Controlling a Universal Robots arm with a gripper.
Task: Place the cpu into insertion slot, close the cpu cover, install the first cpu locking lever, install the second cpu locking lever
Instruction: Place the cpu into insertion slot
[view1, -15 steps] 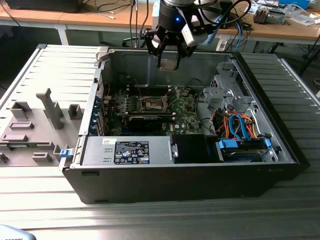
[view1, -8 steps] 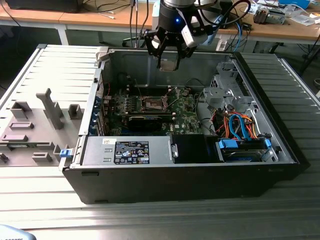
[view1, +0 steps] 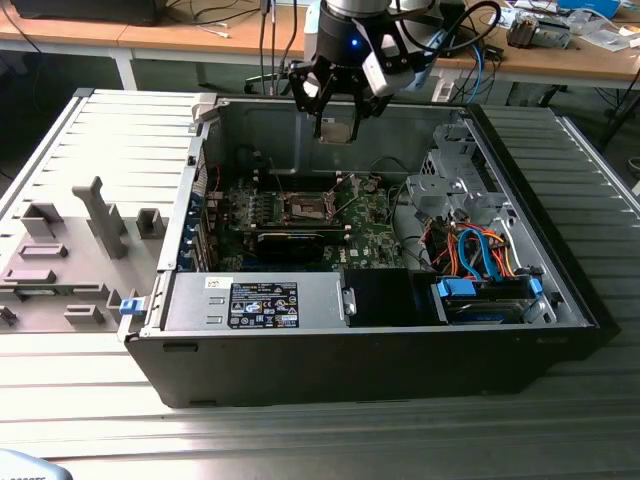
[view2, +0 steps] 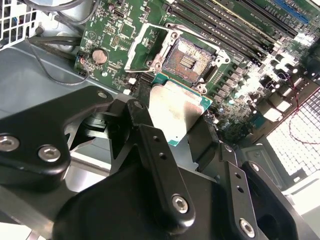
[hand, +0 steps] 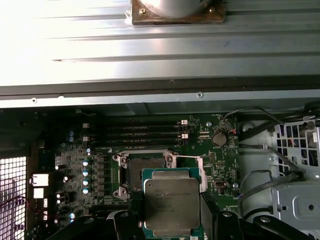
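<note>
My gripper (view1: 336, 122) hangs above the green board in the open computer case, shut on the cpu (view1: 336, 132). In both wrist views the black fingers (hand: 125, 221) clamp two opposite edges of the cpu (hand: 171, 202), a flat square chip with a grey metallic face (view2: 176, 111). Below it on the green board lies the insertion slot (hand: 144, 171) (view2: 187, 60) (view1: 305, 208), its dark centre bare. The silvery cpu cover (view2: 144, 46) (hand: 202, 172) stands swung open beside the slot. The cpu is well above the slot, apart from it.
Long memory slots (hand: 135, 132) run beside the socket. A black card (view1: 290, 243), a labelled power supply (view1: 262, 303), a drive cage (view1: 450, 185) and blue and orange cables (view1: 478, 255) crowd the case. A grey fixture plate (view1: 70, 250) lies at the exterior view's left.
</note>
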